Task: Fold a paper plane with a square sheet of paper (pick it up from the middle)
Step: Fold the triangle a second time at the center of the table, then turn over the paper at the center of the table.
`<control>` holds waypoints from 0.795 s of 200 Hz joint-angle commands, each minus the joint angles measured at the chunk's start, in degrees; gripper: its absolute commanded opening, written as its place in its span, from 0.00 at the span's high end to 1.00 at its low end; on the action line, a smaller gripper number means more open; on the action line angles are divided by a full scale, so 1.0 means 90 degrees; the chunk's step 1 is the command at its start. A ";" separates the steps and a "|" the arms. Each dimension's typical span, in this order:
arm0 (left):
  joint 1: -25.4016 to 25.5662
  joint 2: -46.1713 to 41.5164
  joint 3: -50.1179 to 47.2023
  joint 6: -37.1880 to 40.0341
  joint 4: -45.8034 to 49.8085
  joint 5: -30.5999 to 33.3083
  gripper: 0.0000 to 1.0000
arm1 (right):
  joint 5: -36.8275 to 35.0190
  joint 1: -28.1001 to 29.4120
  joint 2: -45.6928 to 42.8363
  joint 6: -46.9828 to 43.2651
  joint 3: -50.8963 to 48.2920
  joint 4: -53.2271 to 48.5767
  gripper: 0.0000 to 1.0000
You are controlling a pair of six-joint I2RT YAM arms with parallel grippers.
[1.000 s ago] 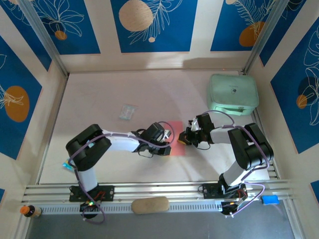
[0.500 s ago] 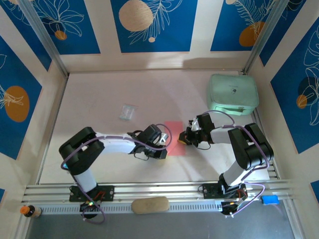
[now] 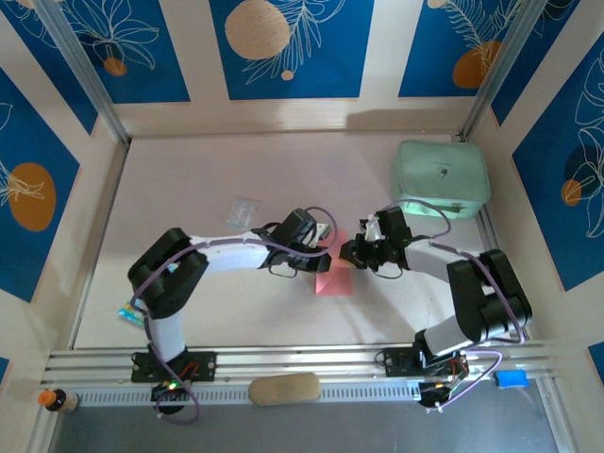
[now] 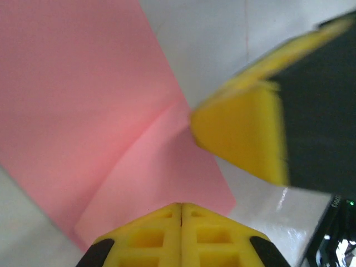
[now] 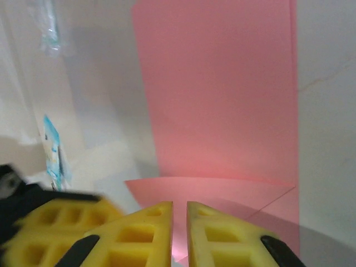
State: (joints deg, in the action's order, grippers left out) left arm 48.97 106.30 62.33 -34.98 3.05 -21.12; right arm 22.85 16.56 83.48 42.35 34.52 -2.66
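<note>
Sheet: thin salmon-pink square sheet of paper (image 3: 333,280) lying on the pale matte worktop (image 3: 189,170) between the two arms, one folded flap (image 4: 161,172) lifting off the flat layer.
Left end effector (image 3: 322,255): shut tight, yellow tips together on the near edge of that flap (image 4: 181,222); pinching or only pressing, cannot tell.
Right end effector (image 3: 349,253): parted by a thin slit, pink showing through it (image 5: 179,222); no sure hold on the sheet.
Spacing: both end effectors crowded just beside each other over the same corner, right yellow finger (image 4: 239,133) looming near the left tips.
Risk, collision: fingers knocking together if either shifts sideways, jolting the fold out of line.
Risk, spring-back: flap popping open, likely, if the right lets go before the crease is pressed flat.
Risk, drag: light sheet sliding or turning on the smooth worktop under a one-sided push, skewing the centre line.
Risk, tear or crumple: thin paper buckling if the shut left tips pull while the flat layer stays put.
Bystanders: mint-green rounded case (image 3: 442,176) and small clear plastic packet (image 3: 243,211) well apart, no threat.
</note>
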 commanded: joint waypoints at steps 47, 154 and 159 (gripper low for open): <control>-0.0050 0.0519 -0.0084 0.0343 0.0537 0.0089 1.00 | -0.0157 0.0064 -0.1350 0.0488 -0.0691 -0.1142 0.70; 0.0096 0.0078 -0.1291 -0.0393 -0.0299 0.0025 1.00 | -0.0635 0.0879 -0.1347 0.0851 -0.0732 -0.1719 0.56; 0.0103 0.0082 -0.1282 -0.0399 -0.0300 0.0032 1.00 | -0.0641 0.0901 -0.1317 0.0856 -0.0716 -0.1717 0.56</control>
State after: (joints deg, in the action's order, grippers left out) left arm 49.28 106.39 52.95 -37.47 -4.73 -22.44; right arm 17.76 23.66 70.72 48.95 27.94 -16.40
